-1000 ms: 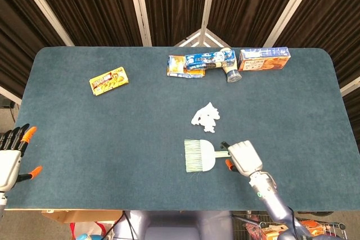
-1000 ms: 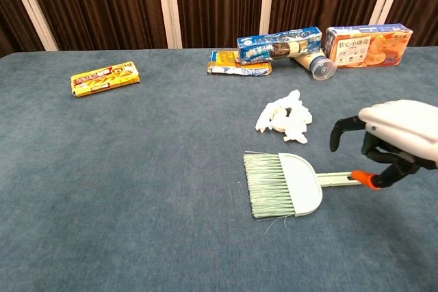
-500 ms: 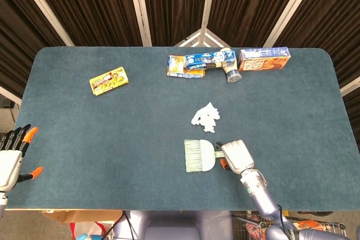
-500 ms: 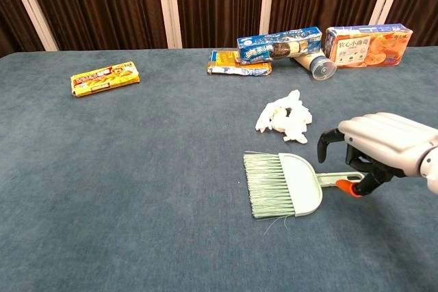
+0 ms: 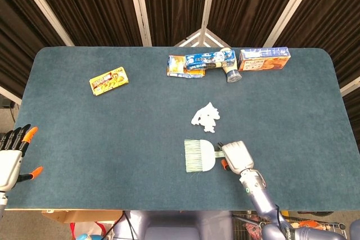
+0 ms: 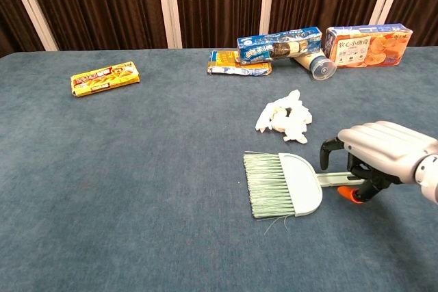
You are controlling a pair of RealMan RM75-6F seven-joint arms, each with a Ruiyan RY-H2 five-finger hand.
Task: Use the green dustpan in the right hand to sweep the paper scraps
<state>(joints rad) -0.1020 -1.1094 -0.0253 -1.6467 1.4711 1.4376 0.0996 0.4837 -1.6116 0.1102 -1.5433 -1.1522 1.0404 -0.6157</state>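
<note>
The dustpan (image 6: 284, 184) looks light, stiff plastic with soft bristles, best taken by its thin handle; it lies flat on the table (image 6: 137, 189), just below the scraps (image 6: 285, 119). The right hand (image 6: 380, 152) arches over the handle's end, fingers curled around it; whether it truly grips yet, I cannot tell.

right hand (image 6: 376, 152) — moved left, lowered | fingers (image 6: 327, 152) — curled over green dustpan (image 6: 284, 185) handle

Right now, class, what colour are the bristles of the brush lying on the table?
Pale green bristles, clearest in the chest view.
</note>
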